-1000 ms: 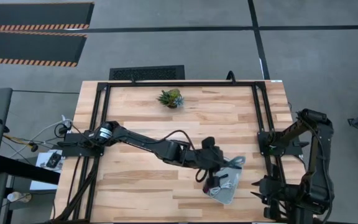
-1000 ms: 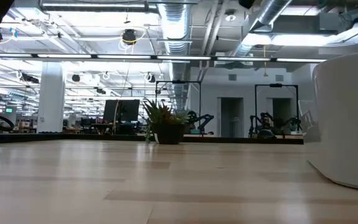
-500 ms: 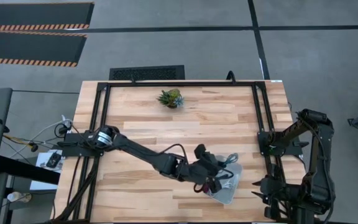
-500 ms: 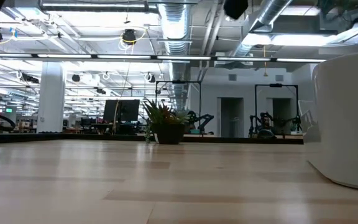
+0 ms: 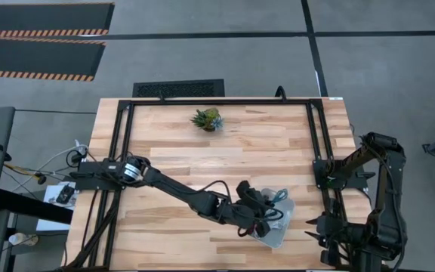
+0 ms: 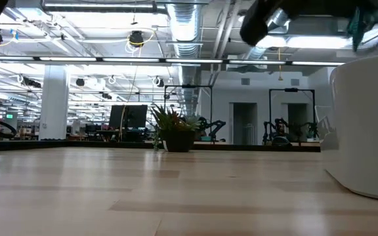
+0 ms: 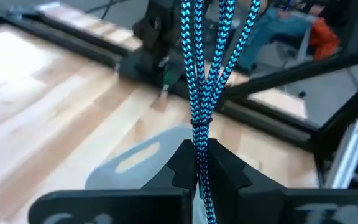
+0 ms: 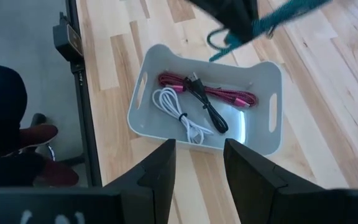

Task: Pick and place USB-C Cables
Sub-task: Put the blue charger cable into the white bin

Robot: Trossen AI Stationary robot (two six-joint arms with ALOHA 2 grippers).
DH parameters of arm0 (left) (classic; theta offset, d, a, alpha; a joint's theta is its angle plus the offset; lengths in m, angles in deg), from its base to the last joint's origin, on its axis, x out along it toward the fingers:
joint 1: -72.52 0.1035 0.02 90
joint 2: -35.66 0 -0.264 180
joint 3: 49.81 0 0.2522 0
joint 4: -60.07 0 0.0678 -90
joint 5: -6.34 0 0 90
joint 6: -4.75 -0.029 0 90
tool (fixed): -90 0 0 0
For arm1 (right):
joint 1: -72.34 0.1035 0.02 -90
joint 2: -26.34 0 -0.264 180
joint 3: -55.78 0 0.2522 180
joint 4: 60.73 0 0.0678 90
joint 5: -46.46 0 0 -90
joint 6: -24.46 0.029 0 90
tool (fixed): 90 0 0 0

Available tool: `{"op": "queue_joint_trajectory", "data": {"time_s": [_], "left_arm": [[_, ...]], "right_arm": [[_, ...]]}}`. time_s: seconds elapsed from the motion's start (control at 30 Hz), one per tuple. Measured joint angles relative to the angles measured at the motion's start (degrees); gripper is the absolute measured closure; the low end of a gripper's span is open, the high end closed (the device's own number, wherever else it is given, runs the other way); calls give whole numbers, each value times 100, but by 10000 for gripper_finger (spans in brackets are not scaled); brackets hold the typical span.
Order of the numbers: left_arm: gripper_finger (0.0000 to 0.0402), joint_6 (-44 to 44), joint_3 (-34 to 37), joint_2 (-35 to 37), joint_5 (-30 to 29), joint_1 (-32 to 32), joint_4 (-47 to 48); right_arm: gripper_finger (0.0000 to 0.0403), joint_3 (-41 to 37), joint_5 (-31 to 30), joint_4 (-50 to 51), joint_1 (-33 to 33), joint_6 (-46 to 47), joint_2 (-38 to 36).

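In the lower middle of the high view, we have our left gripper (image 5: 263, 219) over the pale blue tray (image 5: 278, 236), clenched on the teal-blue cable (image 7: 205, 81). In the left wrist view the bundled strands are pinched between the two dark fingers (image 7: 180, 165) and run lengthwise away from them, with the tray's handle slot just beyond. From the right wrist view, the teal cable (image 8: 272, 22) trails near the upper edge of the frame, just past the tray's far wall (image 8: 213, 59), while the maroon-red cable (image 8: 207, 92), the white cable (image 8: 179, 115) and the black cable (image 8: 207, 106) already lie in the tray, side by side and partly crossing. So we judge this the last of the four, with the open tray floor lying directly under or slightly nearer than the held bundle; the coming move turns on bringing the cable's dangling length inside the rim before letting go. Our right gripper (image 8: 194, 165) waits at the right side of the table, its fingers apart and holding nothing, well away from the tray.
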Motion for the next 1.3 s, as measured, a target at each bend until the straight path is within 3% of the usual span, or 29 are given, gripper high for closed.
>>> {"op": "queue_joint_trajectory", "data": {"time_s": [0.4,0.63,1.3], "left_arm": [[394,127,-226,-255,180,20,221],[394,433,-246,-613,758,78,246],[394,522,-263,-597,645,92,486]], "right_arm": [[242,0,0,-1,-44,2,2],[242,0,-1,-16,-44,11,2],[242,0,-13,4,-44,4,2]]}}
